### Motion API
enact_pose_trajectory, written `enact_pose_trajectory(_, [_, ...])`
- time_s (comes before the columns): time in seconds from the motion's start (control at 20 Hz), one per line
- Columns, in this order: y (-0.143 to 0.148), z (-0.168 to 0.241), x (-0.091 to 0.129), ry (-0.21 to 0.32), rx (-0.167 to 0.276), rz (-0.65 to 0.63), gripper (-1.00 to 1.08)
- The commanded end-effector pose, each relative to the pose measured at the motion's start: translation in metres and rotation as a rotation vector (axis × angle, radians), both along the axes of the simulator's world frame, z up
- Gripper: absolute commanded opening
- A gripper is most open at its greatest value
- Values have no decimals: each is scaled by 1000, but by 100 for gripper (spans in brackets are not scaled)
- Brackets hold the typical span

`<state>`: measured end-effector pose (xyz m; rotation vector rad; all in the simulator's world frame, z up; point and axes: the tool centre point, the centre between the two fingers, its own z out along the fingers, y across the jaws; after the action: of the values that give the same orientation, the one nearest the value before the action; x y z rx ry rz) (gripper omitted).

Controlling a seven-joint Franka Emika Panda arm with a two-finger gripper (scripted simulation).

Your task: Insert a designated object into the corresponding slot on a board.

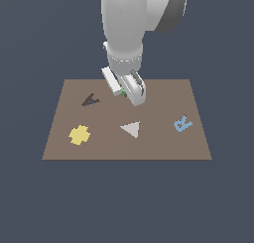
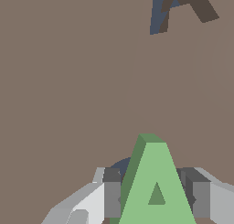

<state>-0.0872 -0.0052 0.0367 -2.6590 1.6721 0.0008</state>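
Item: green letter A (image 2: 157, 186), pinched between the pads of the gripper (image 1: 128, 91) above the far middle of the board (image 1: 163, 143); risk: arriving rotated or off-centre at the A-shaped slot (image 1: 90, 100), to the exterior view's left, it would likely jam on the rim.

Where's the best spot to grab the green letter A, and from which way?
Grab the green letter A across its two slanted legs, around the middle, level with its small triangular hole, coming straight down from above. It is flat and thin, so its outer edges give the pads something to press on. The gripper already holds it that way, one pad on each side.
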Motion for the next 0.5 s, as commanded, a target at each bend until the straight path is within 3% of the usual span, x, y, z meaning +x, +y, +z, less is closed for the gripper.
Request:
enact_pose_trajectory(0.0, [-24,1,3,0,0,39,-100])
enact_pose_trajectory(0.45, [-90,3,20,-1,0,153,-100])
